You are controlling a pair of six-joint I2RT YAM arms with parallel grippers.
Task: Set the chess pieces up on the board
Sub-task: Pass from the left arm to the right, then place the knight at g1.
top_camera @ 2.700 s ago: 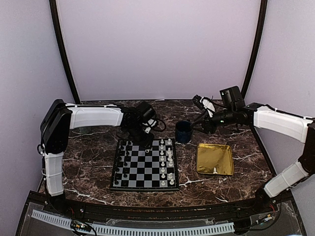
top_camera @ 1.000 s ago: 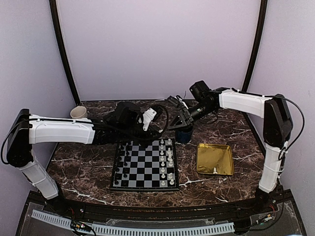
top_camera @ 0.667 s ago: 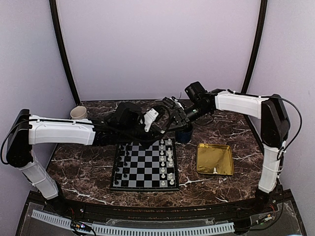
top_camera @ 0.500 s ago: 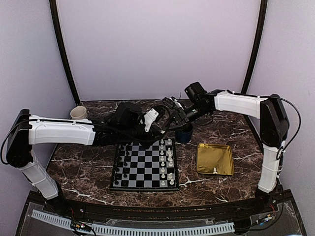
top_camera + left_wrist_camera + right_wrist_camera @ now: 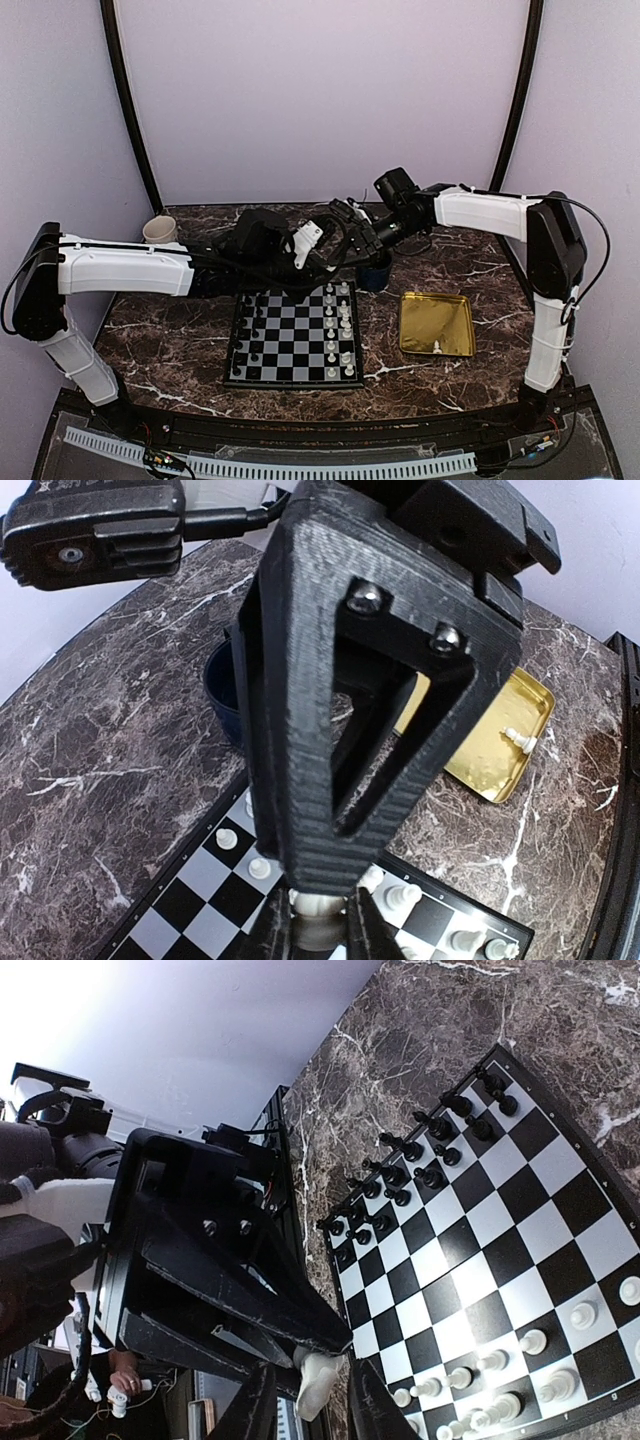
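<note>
- Your left jaws were closed on a white piece [image 5: 318, 1380], pinching it at their tips and holding it in the air.
- That piece hung above the far edge of the board [image 5: 295, 338], on the side where the white pieces [image 5: 338, 322] stood.
- Your right jaws met it from the opposite side, almost tip to tip with the left jaws.
- The right jaws stood narrowly apart with the piece between them. The right wrist view showed a thin gap on each side, and I could not tell whether they had touched it.
- Your left arm [image 5: 130, 268] stretched in from the left and your right arm [image 5: 480, 210] from the right, and they met over the far part of the tabletop [image 5: 180, 340].
- On the board, the white pieces lined the right-hand side and the black pieces [image 5: 250, 330] lined the left-hand side.
- A blue cup [image 5: 373, 272] sat just beyond the board's far right corner, below the right jaws.
- The tray [image 5: 450, 310] lay to the right of the board, apart from it.
- A lone piece [image 5: 437, 347], also white, lay in the tray close to its near edge.
- A pale cup [image 5: 157, 229] stood at the far left of the tabletop, well apart from the board.
</note>
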